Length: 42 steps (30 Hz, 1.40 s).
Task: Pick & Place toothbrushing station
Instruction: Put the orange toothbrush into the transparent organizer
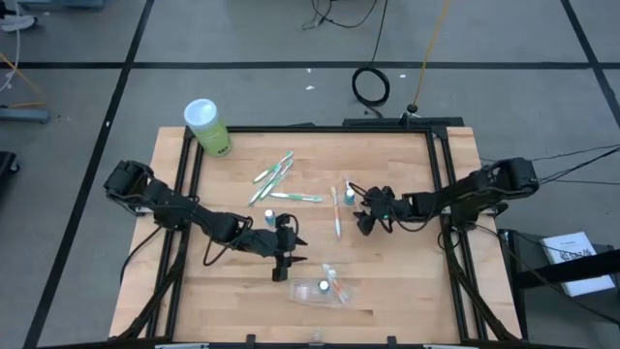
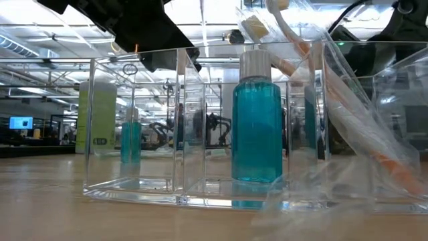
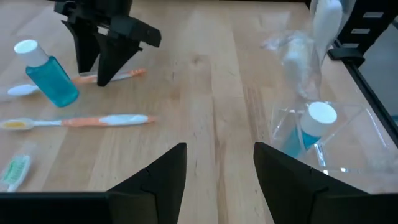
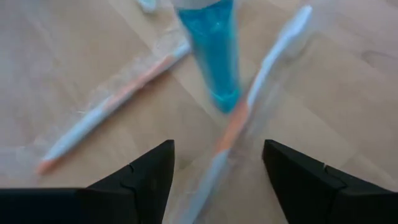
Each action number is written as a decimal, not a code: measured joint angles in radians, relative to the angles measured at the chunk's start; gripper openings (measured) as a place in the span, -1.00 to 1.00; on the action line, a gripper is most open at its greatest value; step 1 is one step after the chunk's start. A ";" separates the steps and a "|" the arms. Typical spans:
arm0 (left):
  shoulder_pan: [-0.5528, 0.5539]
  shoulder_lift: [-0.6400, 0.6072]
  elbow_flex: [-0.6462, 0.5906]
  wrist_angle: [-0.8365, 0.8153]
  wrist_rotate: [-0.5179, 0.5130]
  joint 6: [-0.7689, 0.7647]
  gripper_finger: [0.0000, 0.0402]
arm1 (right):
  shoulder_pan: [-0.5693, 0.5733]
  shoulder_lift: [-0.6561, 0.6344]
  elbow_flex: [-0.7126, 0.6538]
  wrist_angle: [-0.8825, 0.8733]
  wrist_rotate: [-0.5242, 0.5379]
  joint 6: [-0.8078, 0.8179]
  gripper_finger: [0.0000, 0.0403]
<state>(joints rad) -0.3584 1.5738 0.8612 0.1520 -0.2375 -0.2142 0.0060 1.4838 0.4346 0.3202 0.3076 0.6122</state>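
Hovering wide-jawed with right tool (image 4: pixel 214 171) over pink toothbrushes (image 4: pixel 236 121), left tool (image 3: pixel 214 174) empty and parted, most pieces unplaced

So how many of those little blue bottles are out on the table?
3. One blue bottle stands by the right hand, a second beside the left arm, and a third inside the clear container. More may be hidden.
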 joint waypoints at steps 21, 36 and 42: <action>0.000 0.000 0.000 0.001 0.000 -0.030 -0.03 | 0.025 -0.152 0.001 -0.320 -0.107 0.104 -0.84; 0.000 0.000 0.000 0.001 0.000 -0.026 -0.03 | 0.319 -0.271 0.001 -0.592 -0.159 0.395 -0.84; 0.000 0.000 0.000 0.001 0.000 -0.024 -0.03 | 0.335 -0.291 -0.003 -0.560 -0.092 0.251 -0.42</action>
<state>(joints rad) -0.3584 1.5738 0.8612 0.1532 -0.2374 -0.2381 0.3405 1.1932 0.4321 -0.2394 0.2155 0.8629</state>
